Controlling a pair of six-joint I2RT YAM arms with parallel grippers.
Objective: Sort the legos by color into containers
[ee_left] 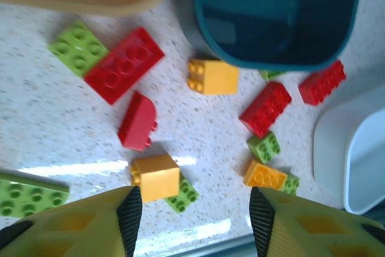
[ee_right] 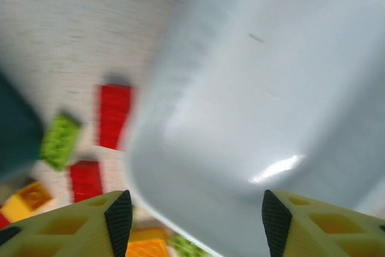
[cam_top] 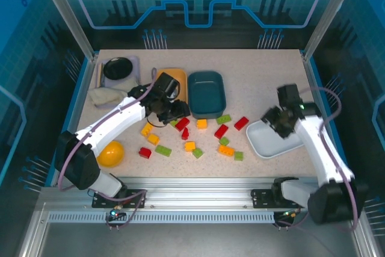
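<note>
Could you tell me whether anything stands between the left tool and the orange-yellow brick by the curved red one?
Nothing visible does. The open left tool has that orange-yellow brick just ahead of it, a green brick touching its side.

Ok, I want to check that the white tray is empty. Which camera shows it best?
The top view: much of the white tray shows, sharp, and the part in sight looks empty. The right wrist view has its inside close up, but blurred and cropped. The left wrist view catches one corner.
</note>
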